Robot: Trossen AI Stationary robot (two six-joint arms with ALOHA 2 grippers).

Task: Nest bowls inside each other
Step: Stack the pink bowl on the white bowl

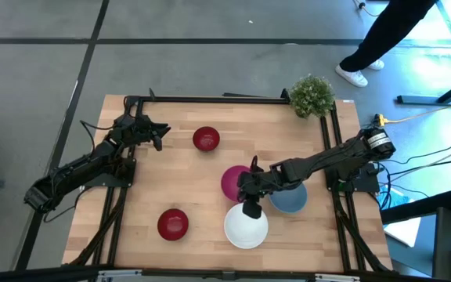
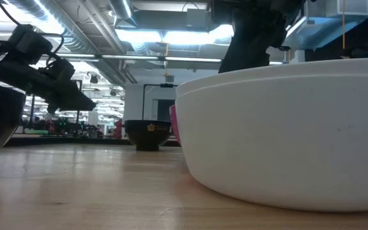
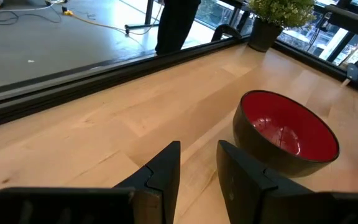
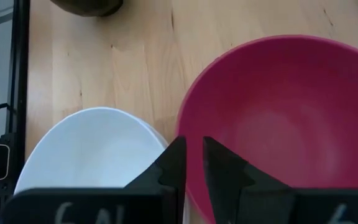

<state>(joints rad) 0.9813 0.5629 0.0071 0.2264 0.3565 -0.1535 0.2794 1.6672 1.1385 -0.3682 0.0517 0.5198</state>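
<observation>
In the high view the white bowl (image 1: 246,225) rests on its base near the table's near edge. The magenta-pink bowl (image 1: 232,180) is just beyond it, and the blue bowl (image 1: 290,197) lies under my right arm. One dark red bowl (image 1: 206,139) stands toward the far side, another (image 1: 172,224) near the near edge. A second white bowl does not show. My right gripper (image 4: 194,158) is above the pink bowl's rim, fingers close together. My left gripper (image 1: 159,133) hovers left of the far dark red bowl (image 3: 288,134), open by a narrow gap (image 3: 199,165). My right gripper hovers over the pink bowl's rim (image 4: 182,134) on the side facing the white bowl (image 4: 92,149). Both fingers are above the bowl, slanting down from the table's right. Whether the bowl is lifted, I cannot tell.
A small green potted plant (image 1: 312,95) stands at the table's far right corner. A black frame (image 1: 225,99) runs along the table edges. A person's legs (image 1: 382,35) show beyond the far right. Bare wood lies in the middle left of the table (image 1: 178,176).
</observation>
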